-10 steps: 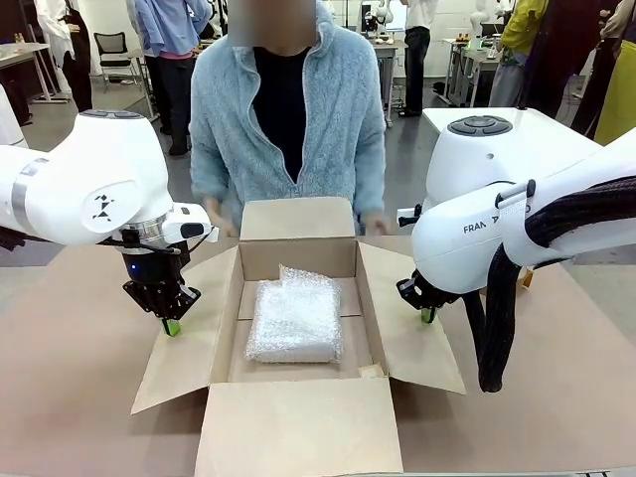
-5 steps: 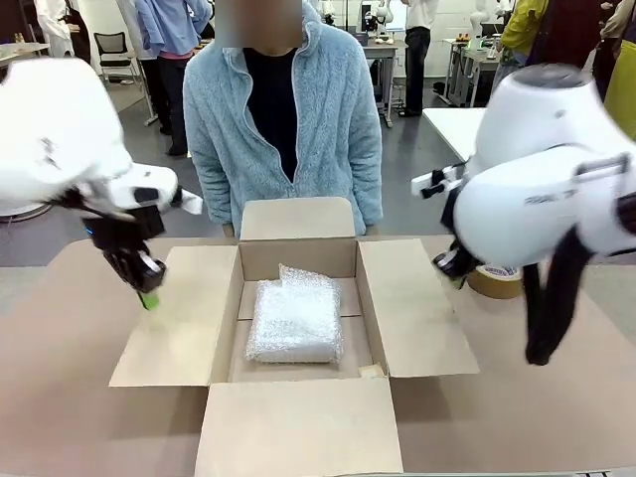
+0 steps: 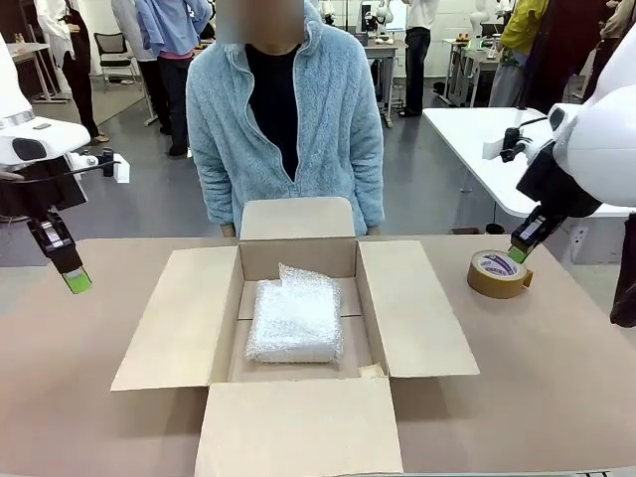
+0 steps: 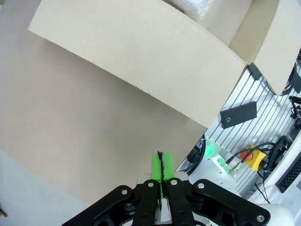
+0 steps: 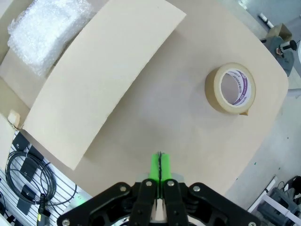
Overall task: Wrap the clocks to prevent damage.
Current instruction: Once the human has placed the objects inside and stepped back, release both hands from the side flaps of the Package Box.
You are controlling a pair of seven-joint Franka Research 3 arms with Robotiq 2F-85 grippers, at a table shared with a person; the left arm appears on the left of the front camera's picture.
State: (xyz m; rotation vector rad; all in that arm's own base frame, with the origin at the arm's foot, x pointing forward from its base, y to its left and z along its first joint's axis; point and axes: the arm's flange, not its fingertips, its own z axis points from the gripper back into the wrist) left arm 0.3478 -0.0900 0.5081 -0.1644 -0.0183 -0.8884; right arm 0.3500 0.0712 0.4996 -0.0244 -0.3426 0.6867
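**A:** Where are the clocks?

**B:** The clocks [image 3: 295, 318] are one flat bubble-wrap bundle, contents hidden. It lies on the floor of the open box [image 3: 298, 427] at mid-table, with all four flaps spread out. From the right wrist the clocks [image 5: 44, 33] sit at 10 o'clock.

**A:** And the left gripper?

**B:** The left gripper [image 3: 75, 282] hangs over the table [image 3: 60, 397] at 9 o'clock from the box, well apart from the left flap. Its green pads are pressed flat together with nothing between them. Its own wrist view shows the left gripper [image 4: 161, 165] the same way.

**A:** The right one?

**B:** The right gripper [image 3: 518, 252] is at 2 o'clock from the box, its tip just above the far rim of the tape [image 3: 499, 274]. From the front I cannot tell whether it touches. In its wrist view the right gripper [image 5: 160, 165] is squeezed closed and empty, and the tape [image 5: 230, 88] lies flat at 1 o'clock, apart from the pads.

**A:** Anyone else?

**B:** A person [image 3: 288, 119] stands at 12 o'clock, just behind the far flap.
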